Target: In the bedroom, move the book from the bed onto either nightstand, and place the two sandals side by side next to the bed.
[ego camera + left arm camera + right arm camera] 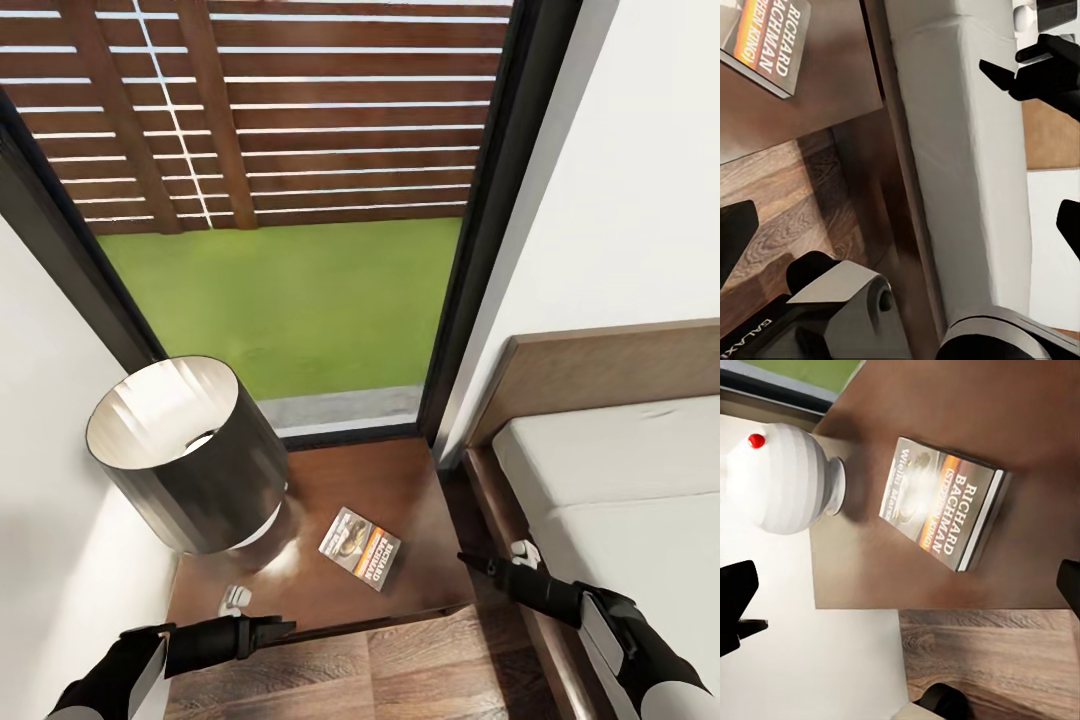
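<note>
The book lies flat on the dark wooden nightstand, right of the lamp; its cover reads Richard Bachman, and a corner of it appears in the left wrist view. My left gripper is open and empty, low in front of the nightstand's front edge. At the nightstand's front right corner my right gripper hovers open with nothing in it, between the nightstand and the bed. The two sandals are out of view.
A table lamp with a dark shade takes the nightstand's left half; its white ribbed base stands beside the book. A tall dark-framed window is behind, white walls to both sides. Wood-plank floor lies below the grippers.
</note>
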